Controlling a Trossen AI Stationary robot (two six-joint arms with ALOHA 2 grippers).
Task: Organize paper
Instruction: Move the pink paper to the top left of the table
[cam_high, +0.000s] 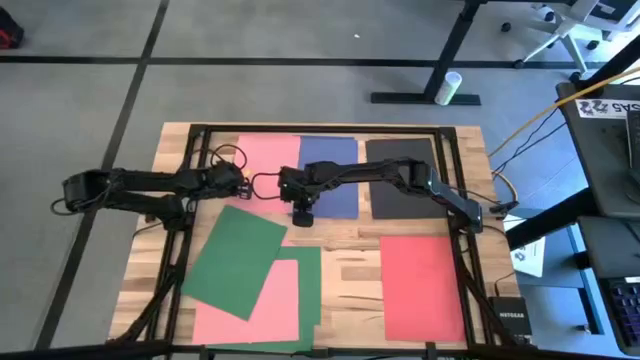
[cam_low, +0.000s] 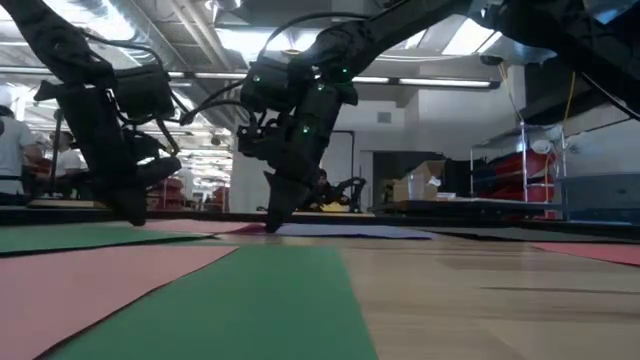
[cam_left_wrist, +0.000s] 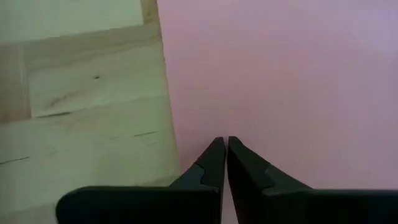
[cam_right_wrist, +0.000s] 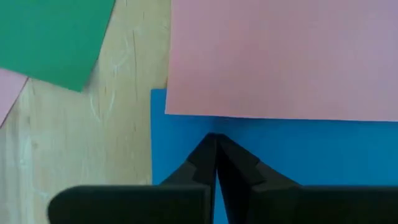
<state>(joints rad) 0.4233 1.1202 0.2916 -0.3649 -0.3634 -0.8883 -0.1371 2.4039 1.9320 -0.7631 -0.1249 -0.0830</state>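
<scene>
High view: wooden bench (cam_high: 350, 270) carries loose sheets. Far row, left to right: pink sheet (cam_high: 268, 160), blue sheet (cam_high: 335, 190), black sheet (cam_high: 400, 190). Near side: green sheet (cam_high: 238, 260) tilted over another pink sheet (cam_high: 262, 310) and a second green one; red sheet (cam_high: 422, 288) lies alone on the right, long axis running near to far. Left pincer (cam_high: 243, 183) sits at the pink sheet's left edge. Right pincer (cam_high: 302, 213) reaches across to the blue sheet's near-left corner, close to the seam with the pink. Both arms meet over that pink/blue pair.

Low view: both pincers are down at sheet level and tips look at or just above the paper; contact can't be confirmed.

Left wrist view: the pincer's fingers are pressed together with nothing between them, tips over the pink sheet just inside its edge, bare wood beside it.

Right wrist view: fingers likewise closed and empty, tips on the blue sheet; the pink sheet overlaps the blue directly ahead, with its edge crossing the pincer's line.

Judgement: the next move turns on that overlap. The pink edge lies straight ahead of the right pincer, while the left is nearer the pink's outer side.
</scene>
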